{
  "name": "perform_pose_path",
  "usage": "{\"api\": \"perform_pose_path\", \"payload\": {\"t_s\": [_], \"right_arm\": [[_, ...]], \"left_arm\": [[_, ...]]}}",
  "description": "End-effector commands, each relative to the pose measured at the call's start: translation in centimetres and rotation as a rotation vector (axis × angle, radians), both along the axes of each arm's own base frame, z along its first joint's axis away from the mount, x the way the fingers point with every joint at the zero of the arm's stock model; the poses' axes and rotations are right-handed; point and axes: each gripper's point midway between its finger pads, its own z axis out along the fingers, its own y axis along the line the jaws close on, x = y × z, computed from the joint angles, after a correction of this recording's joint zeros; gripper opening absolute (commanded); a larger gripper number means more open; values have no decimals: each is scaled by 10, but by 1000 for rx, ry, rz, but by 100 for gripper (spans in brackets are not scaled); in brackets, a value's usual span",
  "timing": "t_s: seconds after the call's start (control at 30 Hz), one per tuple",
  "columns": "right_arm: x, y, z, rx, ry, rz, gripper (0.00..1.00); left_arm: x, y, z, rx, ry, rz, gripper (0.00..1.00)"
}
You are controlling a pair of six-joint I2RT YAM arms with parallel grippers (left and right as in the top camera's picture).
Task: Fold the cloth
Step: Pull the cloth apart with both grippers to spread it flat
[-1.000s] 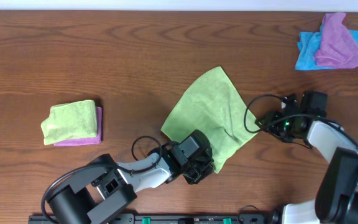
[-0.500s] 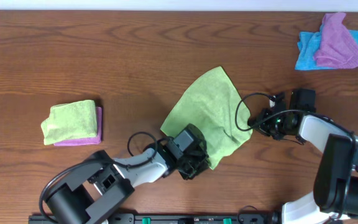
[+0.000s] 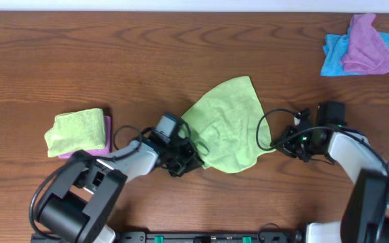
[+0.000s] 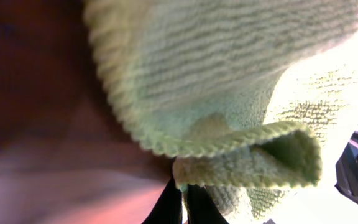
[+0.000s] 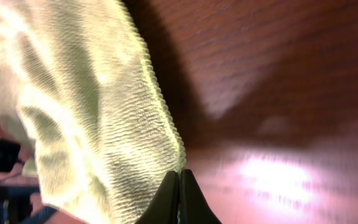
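Note:
The lime-green cloth (image 3: 229, 125) lies in the middle of the table, partly lifted and rumpled; no white tag shows. My left gripper (image 3: 189, 160) is shut on its near-left edge; in the left wrist view the dark fingers (image 4: 182, 205) pinch a folded hem of the cloth (image 4: 229, 81). My right gripper (image 3: 279, 143) is shut on the cloth's right corner; in the right wrist view the fingers (image 5: 179, 198) meet on the cloth's edge (image 5: 92, 124) just above the wood.
A folded lime-green cloth (image 3: 76, 130) lies on a purple cloth (image 3: 86, 152) at the left. A blue cloth (image 3: 333, 57) and a purple cloth (image 3: 367, 44) are heaped at the back right.
My left gripper has moved left and away from the front edge with the cloth's near corner, pulling that edge toward the left. The right gripper has stayed about where it was, holding the right corner.

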Motion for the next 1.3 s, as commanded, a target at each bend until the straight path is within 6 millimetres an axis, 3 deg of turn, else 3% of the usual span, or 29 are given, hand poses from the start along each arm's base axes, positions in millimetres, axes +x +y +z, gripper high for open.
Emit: {"api": "perform_pose_path", "payload": {"t_s": [0.0,0.2,0.4,0.9,1.27], "right_arm": [[-4,2,14,-14,-29,13,1],[-18,4,29,-17,-29,29,1],[-39,10,33,-8,30,58,1],[-71,43,66,-1,18,131,1],[-92,46,95,21,-40,96,1]], "left_arm": [[-1,15,-5,-17,-33,-66,6],[-9,42,-3,-56,12,-97,6],[-38,63,-2,-57,108,-158,6],[-60,58,21,-155,161,-208,6],[-68,62,61,-157,67,-230,6]]}}
